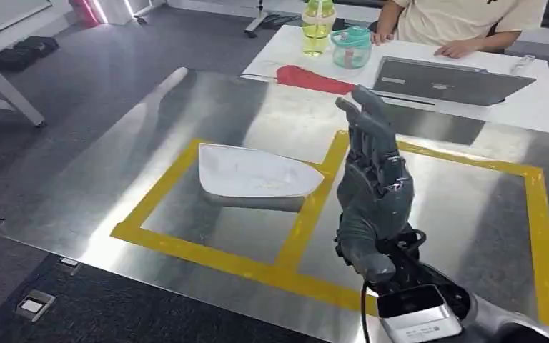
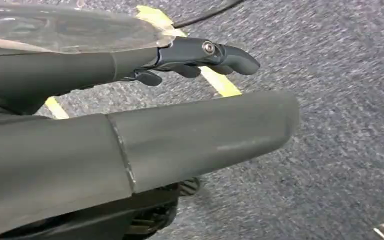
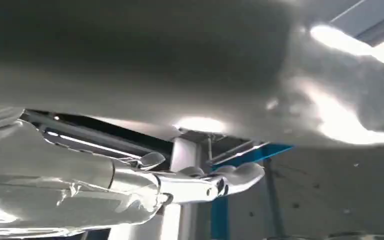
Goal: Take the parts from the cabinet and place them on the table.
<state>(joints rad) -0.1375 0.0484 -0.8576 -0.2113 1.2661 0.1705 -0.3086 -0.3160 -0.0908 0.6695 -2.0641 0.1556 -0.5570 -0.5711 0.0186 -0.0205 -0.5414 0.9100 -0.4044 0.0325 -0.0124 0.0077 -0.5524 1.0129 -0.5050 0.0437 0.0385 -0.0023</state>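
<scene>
A white curved shell-like part [image 1: 254, 175] lies on the shiny metal table [image 1: 186, 107], inside the left of two fields marked with yellow tape [image 1: 307, 214]. My right hand [image 1: 373, 186] hovers over the tape strip between the fields, just right of the part, its fingers pointing up and holding nothing. In the right wrist view the right hand [image 3: 180, 185] looks washed out by glare, with nothing in it. My left hand [image 2: 180, 135] hangs over grey carpet with its fingers [image 2: 200, 55] loosely extended and holds nothing.
Behind the metal table stands a white desk [image 1: 543, 100] with a grey laptop [image 1: 447, 80], a green bottle [image 1: 317, 27], a teal cup [image 1: 351, 46] and a red object [image 1: 307, 77]. A person [image 1: 465, 21] sits at that desk. Grey carpet lies left of the table.
</scene>
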